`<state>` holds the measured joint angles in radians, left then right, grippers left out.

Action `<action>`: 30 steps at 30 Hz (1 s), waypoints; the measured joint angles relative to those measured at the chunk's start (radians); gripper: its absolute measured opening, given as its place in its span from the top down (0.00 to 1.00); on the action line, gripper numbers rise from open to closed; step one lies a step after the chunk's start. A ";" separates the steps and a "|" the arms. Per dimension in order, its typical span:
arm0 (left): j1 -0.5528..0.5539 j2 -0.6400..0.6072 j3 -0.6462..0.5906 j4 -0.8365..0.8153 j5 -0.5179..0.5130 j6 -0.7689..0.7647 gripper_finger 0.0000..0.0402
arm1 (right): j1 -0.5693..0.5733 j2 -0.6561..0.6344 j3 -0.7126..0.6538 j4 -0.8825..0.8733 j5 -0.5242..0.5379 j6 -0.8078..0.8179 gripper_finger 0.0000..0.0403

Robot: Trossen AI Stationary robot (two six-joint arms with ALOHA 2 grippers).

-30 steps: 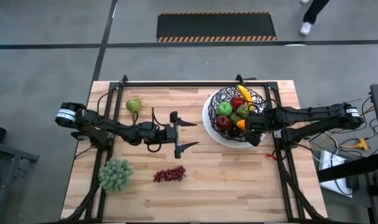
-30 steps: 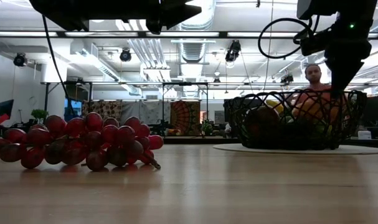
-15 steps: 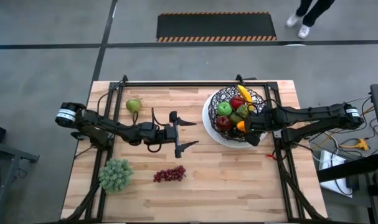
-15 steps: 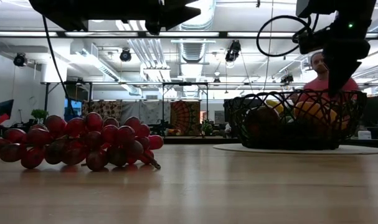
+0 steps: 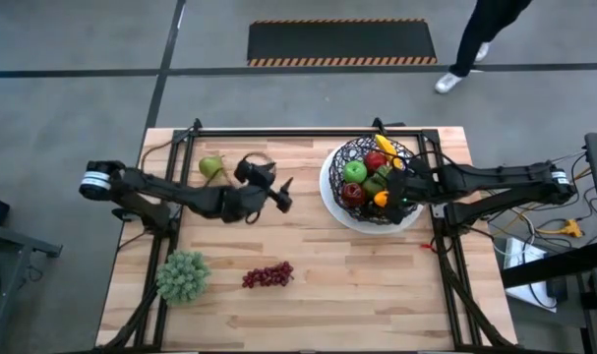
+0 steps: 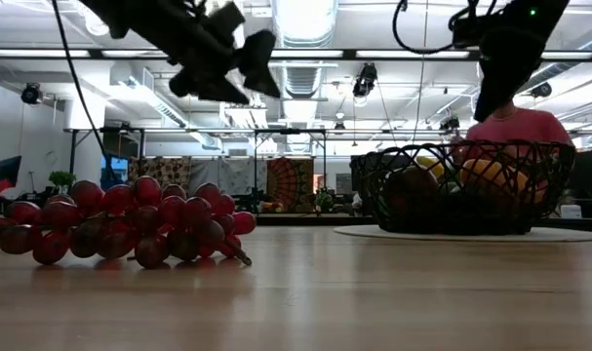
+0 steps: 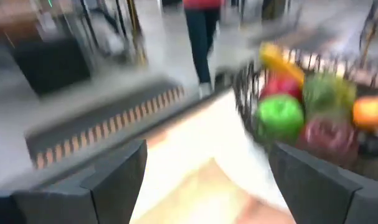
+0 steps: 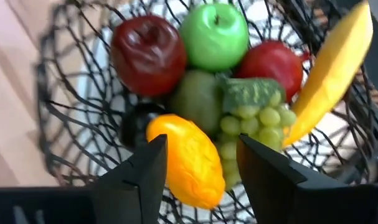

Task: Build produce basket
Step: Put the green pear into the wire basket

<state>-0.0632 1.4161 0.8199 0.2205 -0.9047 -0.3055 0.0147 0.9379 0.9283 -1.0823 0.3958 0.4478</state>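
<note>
The black wire basket [image 5: 339, 155] on its white plate stands at the table's far right and holds red and green apples, a banana [image 8: 332, 68], green grapes [image 8: 257, 118] and an orange piece [image 8: 185, 162]. My right gripper [image 8: 201, 143] hangs open above the basket, its fingers on either side of the orange piece and clear of it. A pear [image 5: 211, 167] lies at the far left, purple grapes [image 5: 268, 275] near the middle. My left gripper [image 5: 282, 194] is open, raised over the table's middle between pear and basket.
A frilly pale-green leafy bunch [image 5: 183, 275] lies near the table's near left corner. Black frame rails [image 5: 308, 131] run along the far edge and both sides. A person [image 6: 515, 127] stands behind the basket beyond the table. Bare wood lies between the grapes and the basket.
My right gripper has risen out of the basket, leaving the orange piece lying among the fruit. My left arm has swung toward the table's far edge and a little left, and its gripper has turned about its wrist. A person has walked past beyond the far edge.
</note>
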 joint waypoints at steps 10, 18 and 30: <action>0.338 -0.013 0.243 -1.016 0.333 -0.211 0.21 | 0.083 -0.027 0.000 0.152 0.028 -0.062 0.56; 0.627 0.026 0.240 -1.167 0.532 -0.034 0.21 | 0.130 -0.026 0.000 0.266 0.033 -0.126 0.56; 0.712 0.084 0.234 -1.243 0.533 0.033 0.21 | 0.136 -0.026 -0.001 0.273 0.033 -0.126 0.56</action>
<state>0.6486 1.5003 1.0534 -1.0224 -0.3717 -0.2730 0.1509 0.9119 0.9272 -0.8093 0.4290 0.3214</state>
